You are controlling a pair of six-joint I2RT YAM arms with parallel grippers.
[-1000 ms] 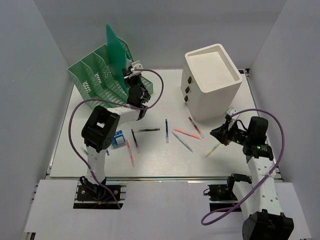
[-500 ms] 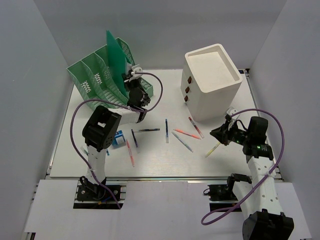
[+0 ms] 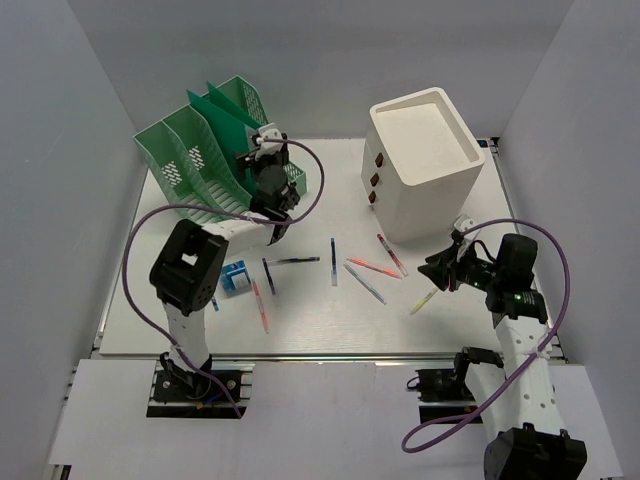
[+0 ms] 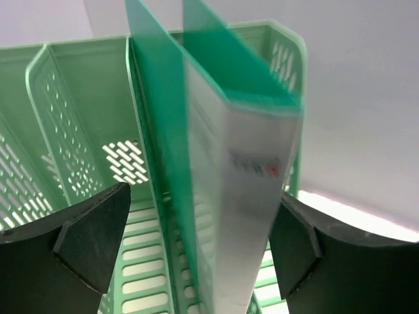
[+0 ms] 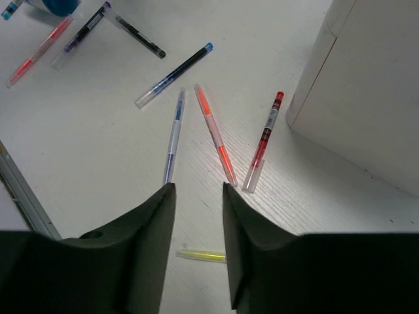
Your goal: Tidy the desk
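The white desk (image 3: 300,325) has several pens scattered across its middle. My left gripper (image 3: 250,160) is up at the green file rack (image 3: 190,165), open. In the left wrist view its jaws (image 4: 203,193) stand wide on either side of a green folder (image 4: 163,131) that stands in a rack slot (image 4: 85,150); I see no grip on it. My right gripper (image 3: 440,270) hovers low at the right, open, fingers (image 5: 163,203) a narrow gap apart. A yellow pen (image 5: 203,255) lies on the desk under that gap, also visible from above (image 3: 424,300).
A white drawer box (image 3: 420,165) stands at the back right. A red pen (image 5: 265,140), an orange pen (image 5: 215,134) and blue pens (image 5: 173,134) lie ahead of the right gripper. A small blue box (image 3: 236,277) and a pink pen (image 3: 260,305) lie left of centre.
The left gripper has opened wide and let go of the green folder, which has dropped back into the rack. The right gripper's jaws have spread apart; that arm has stayed in place.
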